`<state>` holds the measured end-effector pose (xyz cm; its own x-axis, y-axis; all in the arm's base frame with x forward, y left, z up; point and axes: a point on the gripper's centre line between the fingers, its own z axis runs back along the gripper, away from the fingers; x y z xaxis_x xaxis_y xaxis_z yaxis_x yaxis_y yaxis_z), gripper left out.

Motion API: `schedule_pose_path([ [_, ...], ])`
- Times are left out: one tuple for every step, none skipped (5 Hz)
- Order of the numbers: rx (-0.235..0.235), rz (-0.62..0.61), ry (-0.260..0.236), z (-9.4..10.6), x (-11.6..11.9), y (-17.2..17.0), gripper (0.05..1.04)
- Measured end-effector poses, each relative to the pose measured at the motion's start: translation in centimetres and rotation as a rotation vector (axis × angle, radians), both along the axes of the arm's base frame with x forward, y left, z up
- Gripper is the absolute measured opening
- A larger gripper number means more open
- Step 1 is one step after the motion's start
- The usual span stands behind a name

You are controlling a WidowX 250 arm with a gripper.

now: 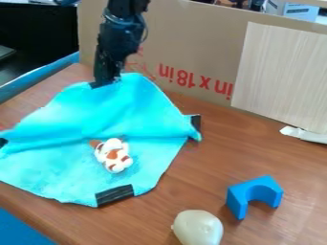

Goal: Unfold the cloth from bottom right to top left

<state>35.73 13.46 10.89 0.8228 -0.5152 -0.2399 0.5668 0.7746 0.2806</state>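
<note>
The gripper (106, 82) is at the far corner of the bright blue cloth (96, 115), touching or right over its edge. The cloth lies spread on the brown table, with a ridge running across its middle and its far part rumpled. Black strips mark its corners: one at the near edge (115, 195), one at the right (196, 123) and one at the far left edge (3, 142). A small white and orange-brown plush toy (115, 155) lies on the cloth, just nearer than the ridge.
A blue block with an arched notch (256, 191) stands at the right on the table (223, 158). A pale rounded object (198, 228) lies at the near edge. Behind are a cardboard panel (191, 43) and a light wooden board (281, 76), with a white object (305, 135) beside it.
</note>
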Motion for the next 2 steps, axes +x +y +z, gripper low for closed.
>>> schedule_pose_path([
  [-0.003,0.055,0.013,-0.13,1.43,2.48,0.050],
  [-0.005,0.057,0.011,0.46,2.29,3.33,0.049],
])
